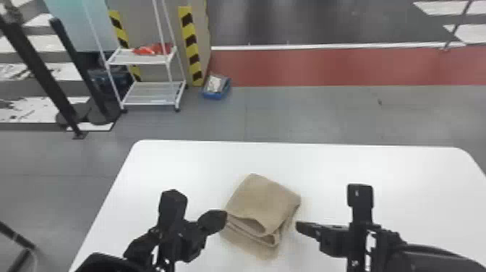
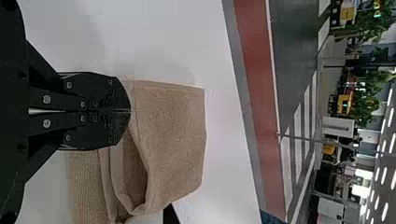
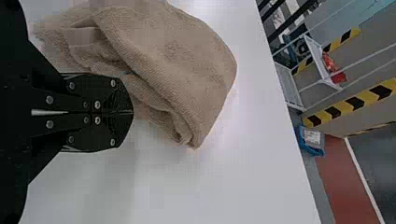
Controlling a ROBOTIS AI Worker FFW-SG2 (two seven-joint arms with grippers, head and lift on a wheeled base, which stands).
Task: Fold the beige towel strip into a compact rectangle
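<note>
the beige towel lies folded but skewed on the white table, between left gripper and right gripper, both clenched, seemingly empty. probably late tidying; the lower layers likely need tucking square next.

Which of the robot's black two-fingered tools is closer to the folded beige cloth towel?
Left, it looks like. In the head view, the left tool meets the towel's left edge, while the right tool sits off its right side with a small gap.
</note>
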